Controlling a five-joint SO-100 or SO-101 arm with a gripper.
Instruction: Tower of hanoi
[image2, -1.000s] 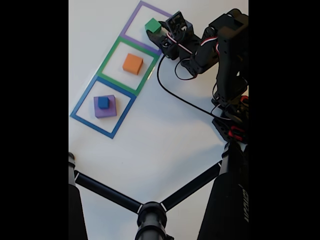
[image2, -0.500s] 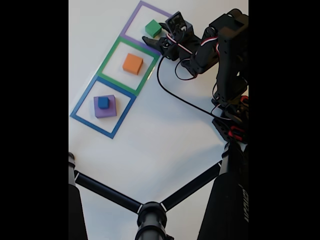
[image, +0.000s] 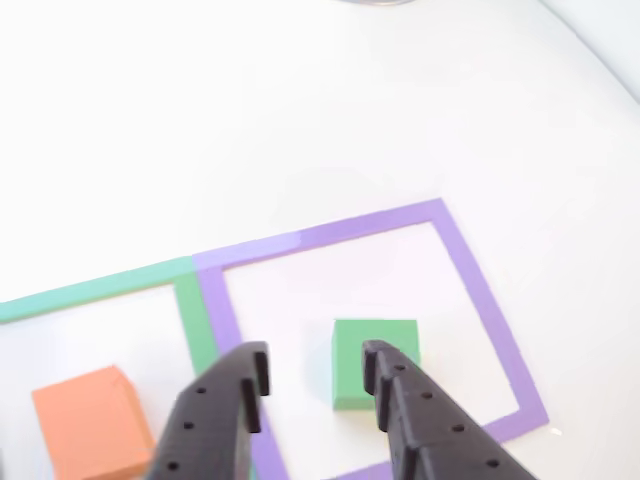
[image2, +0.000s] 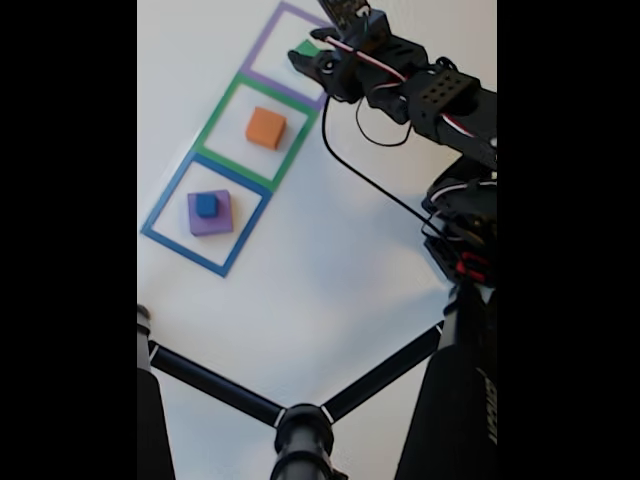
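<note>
I am reaching farther over the purple tape square (image: 470, 280) than a moment ago, my claw (image: 315, 385) hanging open and empty above the green block (image: 375, 362) inside it.

The gripper (image: 315, 385) hangs with jaws apart over the purple outline (image: 465, 270), open air between its fingers; the green block (image: 375, 362) sits just beyond. The orange block (image2: 265, 128) and the blue cube (image2: 206, 205) atop the purple block (image2: 211, 219) stand apart, with bare table (image2: 330, 260) around them.
</note>
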